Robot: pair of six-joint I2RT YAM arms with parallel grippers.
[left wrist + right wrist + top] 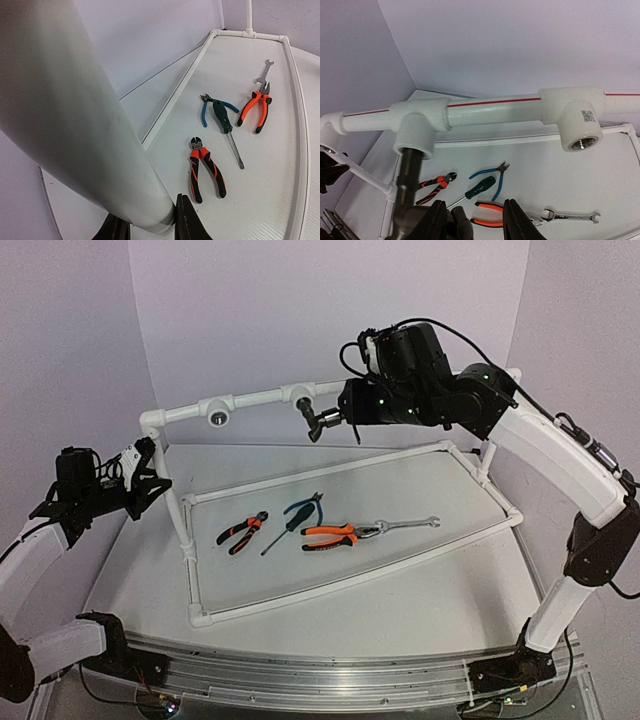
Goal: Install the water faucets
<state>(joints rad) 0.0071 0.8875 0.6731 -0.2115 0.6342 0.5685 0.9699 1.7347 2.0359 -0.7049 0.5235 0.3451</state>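
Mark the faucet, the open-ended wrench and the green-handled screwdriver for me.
faucet [409, 172], right wrist view, on its dark cylindrical body.
wrench [408, 525], top external view, on mid-shaft.
screwdriver [221, 116], left wrist view, on the green handle.

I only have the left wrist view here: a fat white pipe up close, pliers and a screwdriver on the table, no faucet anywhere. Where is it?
Observer: The black faucet hangs under the raised white pipe, its top end at the mouth of a tee socket.
Operator: Is the right gripper on it?
Observer: The right gripper sits just below that socket, fingers either side of a dark part at the faucet's lower end. I cannot confirm a firm grip.
Operator: Any other socket free?
Observer: Yes, the next tee socket along that pipe is empty, its metal thread showing.
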